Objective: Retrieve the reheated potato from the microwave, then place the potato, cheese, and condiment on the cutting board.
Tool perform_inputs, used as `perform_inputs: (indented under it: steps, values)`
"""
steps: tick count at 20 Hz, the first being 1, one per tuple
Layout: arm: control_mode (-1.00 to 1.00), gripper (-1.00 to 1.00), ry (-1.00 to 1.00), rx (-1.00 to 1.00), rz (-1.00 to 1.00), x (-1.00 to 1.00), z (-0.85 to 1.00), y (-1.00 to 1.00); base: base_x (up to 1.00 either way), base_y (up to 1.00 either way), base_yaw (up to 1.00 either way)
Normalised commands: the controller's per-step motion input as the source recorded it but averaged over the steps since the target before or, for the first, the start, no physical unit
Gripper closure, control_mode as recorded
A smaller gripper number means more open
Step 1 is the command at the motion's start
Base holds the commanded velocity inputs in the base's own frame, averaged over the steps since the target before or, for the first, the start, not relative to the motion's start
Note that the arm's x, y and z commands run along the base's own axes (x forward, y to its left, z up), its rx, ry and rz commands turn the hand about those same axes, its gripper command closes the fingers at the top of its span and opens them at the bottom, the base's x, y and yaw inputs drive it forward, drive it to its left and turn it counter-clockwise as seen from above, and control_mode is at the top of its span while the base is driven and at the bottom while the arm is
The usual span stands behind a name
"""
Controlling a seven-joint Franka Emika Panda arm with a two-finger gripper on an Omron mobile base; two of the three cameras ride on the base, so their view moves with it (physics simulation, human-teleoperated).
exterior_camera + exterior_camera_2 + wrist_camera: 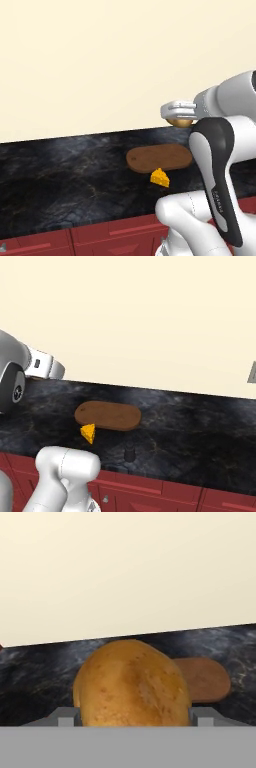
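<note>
we find the jaws clenched on the potato [131,684] across its middle, off to one side of the board [159,158]; it looks firm, smooth, liable to slip.

The potato [132,684] sits large in the lower middle, golden-brown with faint dark speckles and a smooth skin. It is held in the pincer [132,717], whose two grey fingertips [66,716] press against its left and right sides at the bottom. Behind it runs the table [35,672], a dark marbled surface with pale veins. On that surface, to the right of the potato and partly hidden by it, lies the board [205,679], brown and rounded at its right end. Above the table's far edge rises a plain cream wall [125,567]
</note>
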Motion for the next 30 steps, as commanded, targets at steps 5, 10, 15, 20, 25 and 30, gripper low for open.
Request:
perform_inputs:
  steps: [5, 10, 15, 20, 25, 30]
  values:
    - [-1.00, 1.00, 0.25, -0.02, 0.08, 0.58, -0.33, -0.24, 0.00, 0.00, 0.00]
    - [-1.00, 1.00, 0.08, -0.01, 0.14, 0.72, -0.54, -0.17, 0.00, 0.00, 0.00]
    - [-1.00, 1.00, 0.01, -0.13, 0.09, 0.67, -0.75, -0.01, 0.00, 0.00, 0.00]
    - [-1.00, 1.00, 0.25, -0.07, 0.02, 0.64, -0.60, 0.00, 0.00, 0.00, 0.00]
    - [-1.00, 1.00, 0.17, -0.11, 0.09, 0.59, -0.55, 0.04, 0.00, 0.00, 0.00]
    - [-1.00, 1.00, -0.03, -0.03, 0.10, 0.41, -0.50, 0.13, 0.00, 0.00, 0.00]
